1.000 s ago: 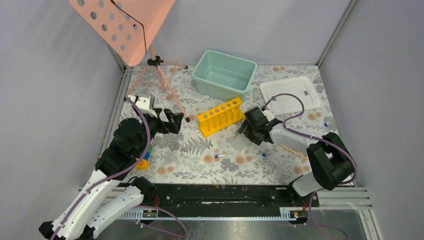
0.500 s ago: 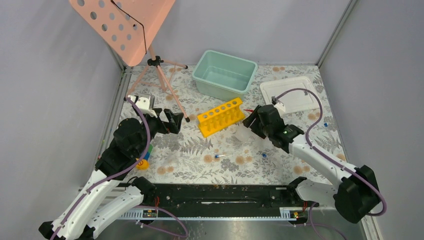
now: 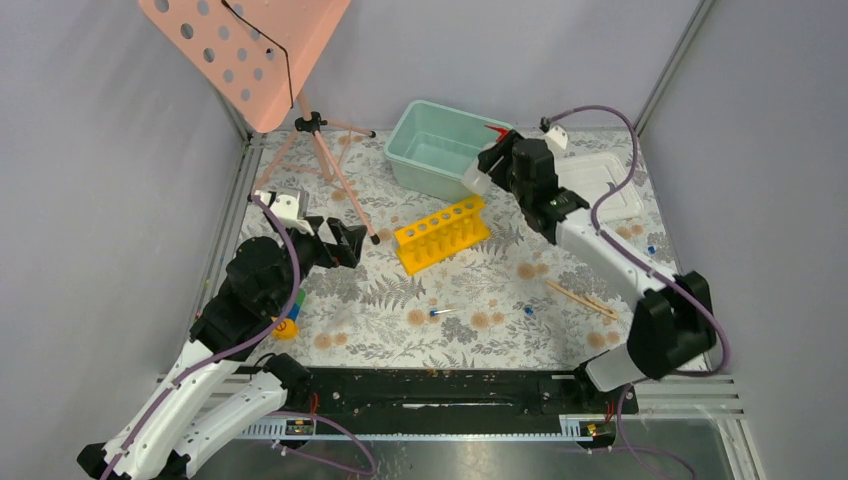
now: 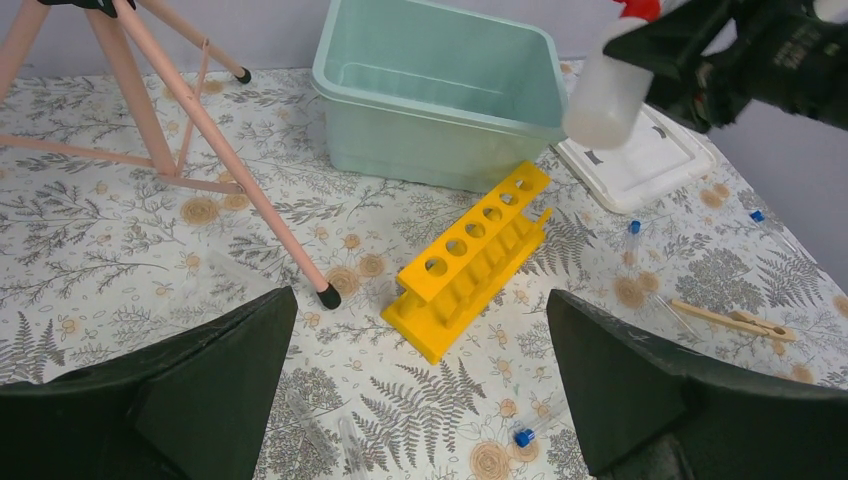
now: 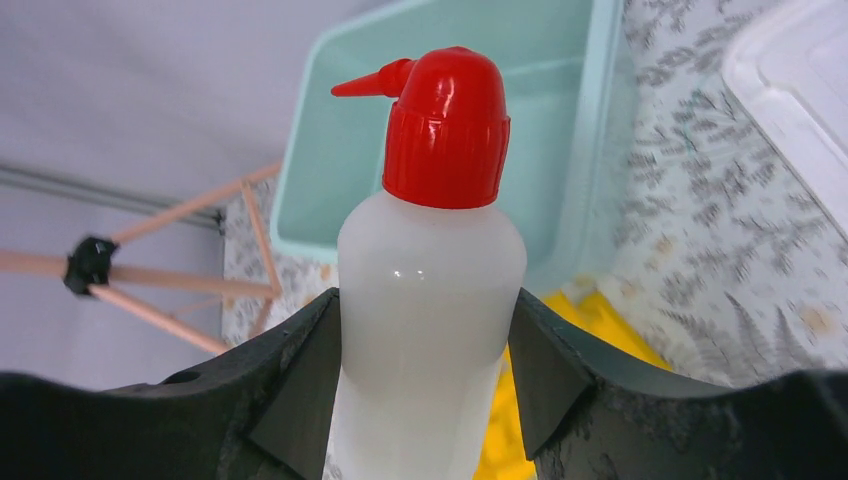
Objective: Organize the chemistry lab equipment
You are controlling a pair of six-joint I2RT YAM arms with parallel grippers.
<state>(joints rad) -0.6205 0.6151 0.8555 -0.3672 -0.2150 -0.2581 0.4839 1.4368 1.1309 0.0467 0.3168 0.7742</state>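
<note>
My right gripper (image 3: 487, 166) is shut on the translucent white bottle (image 5: 425, 300) with a red spout cap (image 5: 447, 130), holding it in the air over the right rim of the teal bin (image 3: 400, 135). The bottle also shows in the left wrist view (image 4: 605, 95). The yellow test-tube rack (image 3: 441, 233) lies on the table in front of the bin with its holes empty. Small blue-capped tubes lie on the table (image 3: 440, 312), (image 3: 527, 311), (image 3: 651, 248). My left gripper (image 3: 345, 243) is open and empty, left of the rack (image 4: 475, 258).
A white lid (image 3: 600, 195) lies right of the bin. A wooden clothespin (image 3: 580, 298) lies at the right. The pink perforated stand (image 3: 240, 50) has tripod legs (image 3: 340, 185) at the back left. A coloured block stack (image 3: 290, 315) sits under my left arm.
My right arm has lifted the bottle from the table by the rack's right end and carried it back to the bin's right rim. The left arm has not moved.
</note>
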